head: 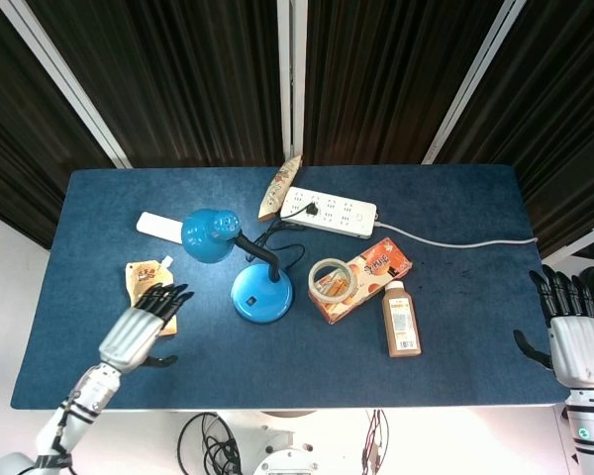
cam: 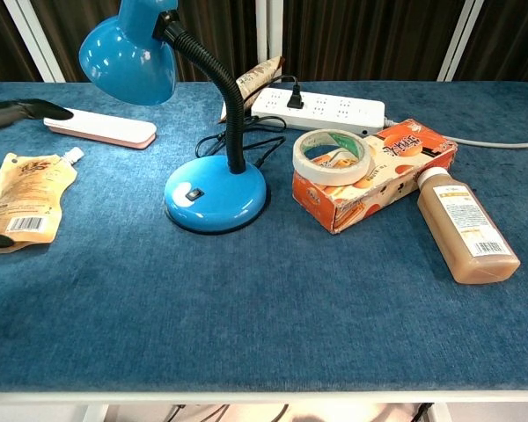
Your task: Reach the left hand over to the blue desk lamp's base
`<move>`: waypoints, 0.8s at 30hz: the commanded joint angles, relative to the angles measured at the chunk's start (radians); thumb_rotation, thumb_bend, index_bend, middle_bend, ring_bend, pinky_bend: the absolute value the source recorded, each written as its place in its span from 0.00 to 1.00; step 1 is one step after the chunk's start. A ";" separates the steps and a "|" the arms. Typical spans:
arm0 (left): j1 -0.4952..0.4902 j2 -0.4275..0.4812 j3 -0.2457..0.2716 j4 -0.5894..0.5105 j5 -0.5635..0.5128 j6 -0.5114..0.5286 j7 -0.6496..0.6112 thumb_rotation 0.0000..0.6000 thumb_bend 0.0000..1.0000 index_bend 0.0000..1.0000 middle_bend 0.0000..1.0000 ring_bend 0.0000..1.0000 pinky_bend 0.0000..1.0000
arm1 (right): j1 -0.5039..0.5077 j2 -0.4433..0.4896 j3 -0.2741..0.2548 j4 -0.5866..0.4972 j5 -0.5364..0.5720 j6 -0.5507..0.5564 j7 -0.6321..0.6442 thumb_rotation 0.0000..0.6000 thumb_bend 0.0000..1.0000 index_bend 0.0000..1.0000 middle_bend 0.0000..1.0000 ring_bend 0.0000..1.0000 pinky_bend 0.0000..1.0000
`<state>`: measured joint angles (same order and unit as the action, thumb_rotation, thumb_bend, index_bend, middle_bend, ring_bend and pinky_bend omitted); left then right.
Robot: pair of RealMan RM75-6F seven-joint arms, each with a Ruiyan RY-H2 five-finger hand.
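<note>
The blue desk lamp [head: 240,265] is standing mid-table, its base [head: 261,292] near the tape. I'm holding my left hand [head: 143,327] empty, fingers spread, over the brown pouch [head: 142,284], partly hiding it. My right hand [head: 577,332] is hanging open off the table's edge.

The left hand [head: 139,330] is out over the left part of the table [head: 455,198], with its arm coming up from the bottom left corner. Its fingers [head: 168,296] are straight and spread apart, the thumb sticks out to the side, and it holds nothing; the chest view shows only dark fingertips at the left edge. The right hand [head: 579,336] is off the right side of the table, fingers straight and pointing up, holding nothing.
</note>
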<state>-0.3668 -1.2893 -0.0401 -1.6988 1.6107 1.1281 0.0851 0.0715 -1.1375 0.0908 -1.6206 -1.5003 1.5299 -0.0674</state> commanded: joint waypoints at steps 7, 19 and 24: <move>-0.107 -0.142 -0.030 0.074 -0.070 -0.114 0.001 1.00 0.04 0.03 0.02 0.00 0.02 | -0.006 0.010 0.004 0.010 0.012 0.002 0.023 1.00 0.20 0.00 0.00 0.00 0.00; -0.172 -0.235 -0.025 0.164 -0.106 -0.168 -0.009 1.00 0.11 0.03 0.08 0.00 0.02 | -0.005 0.010 0.006 0.017 0.021 -0.007 0.026 1.00 0.20 0.00 0.00 0.00 0.00; -0.181 -0.259 -0.016 0.197 -0.120 -0.172 -0.009 1.00 0.13 0.03 0.10 0.00 0.01 | -0.006 0.009 0.005 0.021 0.022 -0.009 0.030 1.00 0.20 0.00 0.00 0.00 0.00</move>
<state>-0.5463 -1.5454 -0.0584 -1.5051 1.4925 0.9565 0.0768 0.0660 -1.1286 0.0961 -1.6001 -1.4785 1.5204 -0.0374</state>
